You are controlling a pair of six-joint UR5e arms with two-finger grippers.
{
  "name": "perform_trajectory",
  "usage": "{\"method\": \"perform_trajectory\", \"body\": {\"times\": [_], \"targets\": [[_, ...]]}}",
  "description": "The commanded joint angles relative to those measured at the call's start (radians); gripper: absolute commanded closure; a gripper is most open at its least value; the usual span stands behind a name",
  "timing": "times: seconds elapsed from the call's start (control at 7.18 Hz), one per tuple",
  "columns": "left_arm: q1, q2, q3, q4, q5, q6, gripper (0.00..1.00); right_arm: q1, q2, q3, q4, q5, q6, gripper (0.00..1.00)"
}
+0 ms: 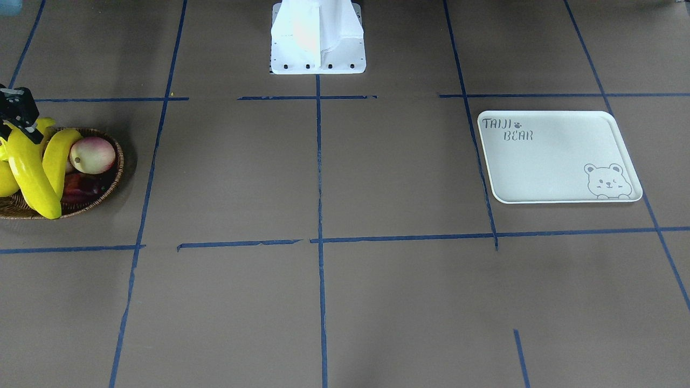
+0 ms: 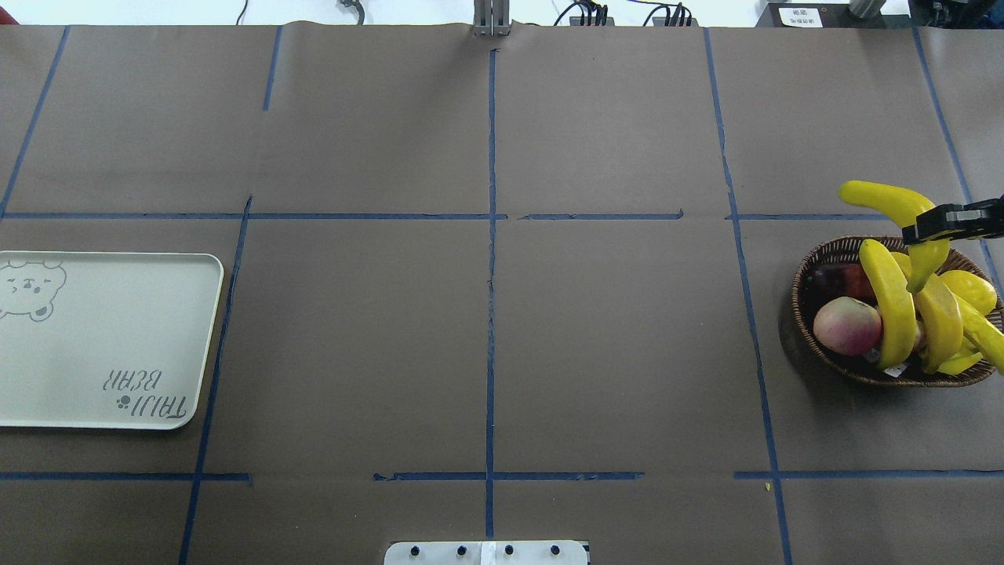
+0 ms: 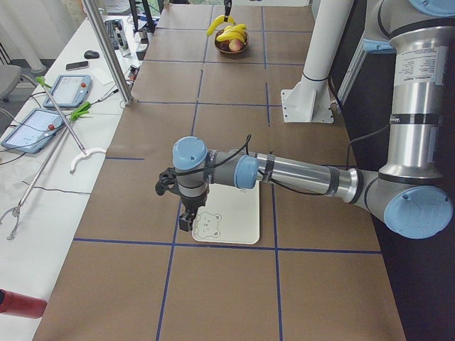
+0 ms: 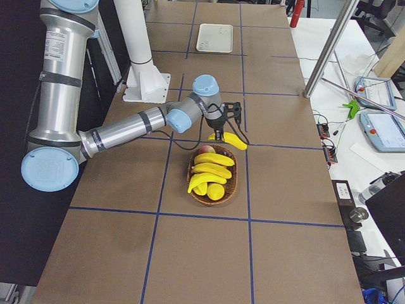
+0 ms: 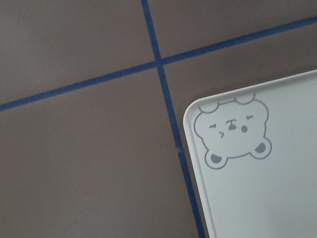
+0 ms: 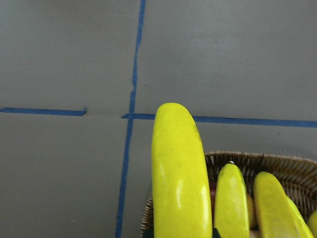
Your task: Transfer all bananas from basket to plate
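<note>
Overhead exterior shows you what look like three bananas (image 2: pixel 894 314) in one basket (image 2: pixel 798 294), a fourth banana (image 2: pixel 882 200) pinched above its rim by the right gripper (image 2: pixel 916 233), and one plate (image 2: pixel 118 337) well apart on the blue-taped brown table (image 2: pixel 612 353), while exterior left puts the left gripper (image 3: pixel 186 224) over the plate's bear corner, spread or closed you cannot tell.

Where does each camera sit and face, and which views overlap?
Front-facing: across table, facing white robot base; right gripper at left edge.
Overhead: behind robot, looking down; right gripper holds a curved bright-yellow banana.
Exterior left: table end; near left arm over white rectangular bear tray.
Exterior right: opposite end; near right arm by brown wicker basket.
Left wrist: above tray's bear corner; no robot parts.
Right wrist: over held banana; shares basket with overhead.
</note>
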Motion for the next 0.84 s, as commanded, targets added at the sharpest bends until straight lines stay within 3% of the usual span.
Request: {"method": "perform_trajectory", "body": {"times": [0.0, 0.14, 0.28, 0.7], "targets": [[0.033, -0.058, 0.008, -0.038, -0.055, -0.165, 0.0, -0.039, 0.07, -0.024, 0.065, 0.026, 0.002, 0.96], [0.058, -0.058, -0.005, -0.104, -0.15, -0.354, 0.0, -0.043, 0.076, -0.069, 0.121, 0.075, 0.001, 0.97], [0.079, -0.058, -0.005, -0.189, -0.166, -0.48, 0.0, -0.043, 0.122, -0.106, 0.137, 0.147, 0.002, 1.0], [0.212, -0.075, -0.039, -0.389, -0.167, -0.859, 0.0, -0.076, 0.191, -0.114, 0.148, 0.148, 0.039, 1.0]]}}
